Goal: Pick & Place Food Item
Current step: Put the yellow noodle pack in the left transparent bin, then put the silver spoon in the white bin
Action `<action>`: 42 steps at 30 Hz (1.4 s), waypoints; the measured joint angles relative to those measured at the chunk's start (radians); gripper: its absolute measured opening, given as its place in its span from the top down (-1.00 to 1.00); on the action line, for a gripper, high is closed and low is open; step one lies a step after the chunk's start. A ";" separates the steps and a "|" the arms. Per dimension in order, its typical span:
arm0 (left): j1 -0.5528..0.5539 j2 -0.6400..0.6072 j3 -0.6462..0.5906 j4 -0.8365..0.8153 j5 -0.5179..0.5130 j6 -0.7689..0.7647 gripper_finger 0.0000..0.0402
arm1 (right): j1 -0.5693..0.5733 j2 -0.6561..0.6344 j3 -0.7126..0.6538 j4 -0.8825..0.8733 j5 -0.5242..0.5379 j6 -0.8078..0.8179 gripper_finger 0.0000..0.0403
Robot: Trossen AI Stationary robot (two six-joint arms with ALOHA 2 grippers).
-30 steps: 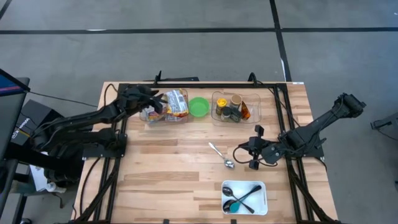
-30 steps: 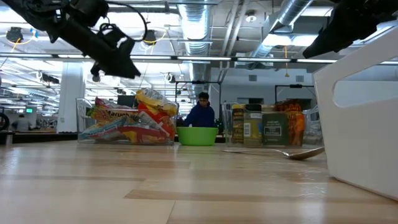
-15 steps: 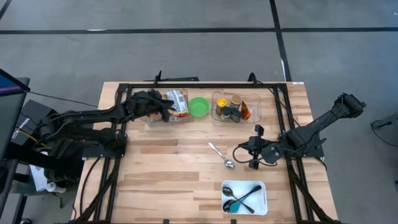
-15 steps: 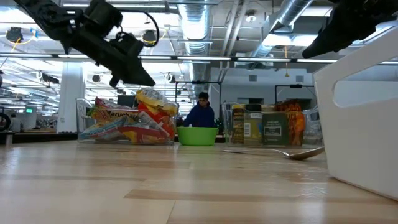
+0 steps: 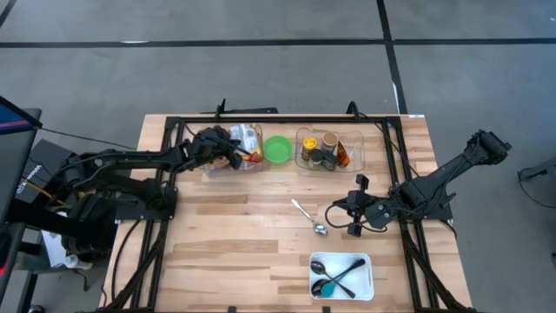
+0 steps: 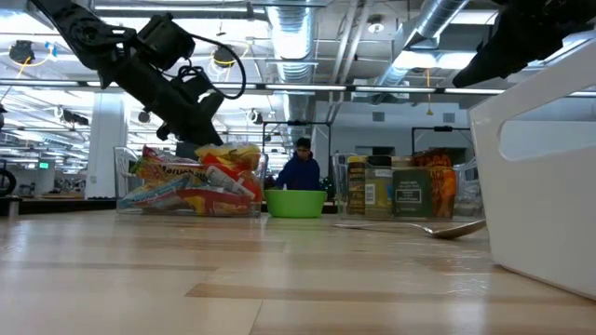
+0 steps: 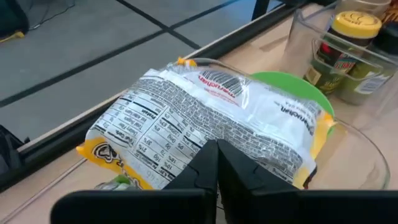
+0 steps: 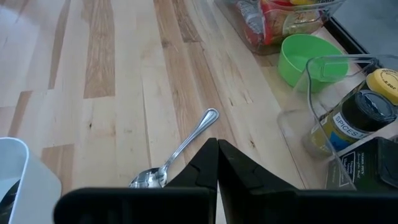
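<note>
A clear bin (image 5: pixel 217 167) at the table's far left holds snack bags. On top lies a yellow and white bag (image 7: pixel 236 118), its printed nutrition panel facing up. My left gripper (image 5: pixel 236 155) reaches into the bin from the left and is shut at this bag (image 6: pixel 233 154). Right of the bin stands a green bowl (image 5: pixel 278 149). My right gripper (image 5: pixel 354 217) waits shut above the table's right middle, next to a spoon (image 5: pixel 308 217), touching nothing. My left gripper meets the bag's printed upper face (image 7: pixel 219 134), near the edge closest to the arm. The fingers slant down from the table's left. The shut fingertips (image 7: pixel 216 149) hide whether a fold of film lies between them. The bag rests on the other bags in the bin.
A second clear bin (image 5: pixel 328 149) with spice jars stands right of the green bowl. A white tray (image 5: pixel 341 276) with dark utensils sits near the front edge. A black frame runs around the table top. Bare wood lies between the bins and the tray.
My left gripper has gone down and toward the table's right, into the snack bin, and has shut on the top bag. In the low view the bag's raised upper end now lies lower and flatter than before.
</note>
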 joint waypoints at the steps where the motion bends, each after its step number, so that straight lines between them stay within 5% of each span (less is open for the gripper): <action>1: 0.000 0.000 0.000 -0.003 0.002 0.000 0.99 | 0.000 0.000 0.000 0.000 0.000 0.002 1.00; 27: -0.030 -0.089 -0.003 0.006 0.022 -0.006 0.99 | 0.000 0.000 0.000 0.000 -0.002 0.008 1.00; 42: -0.119 -0.318 -0.002 0.012 0.387 -0.006 0.99 | 0.000 0.000 0.000 0.000 -0.002 0.008 1.00</action>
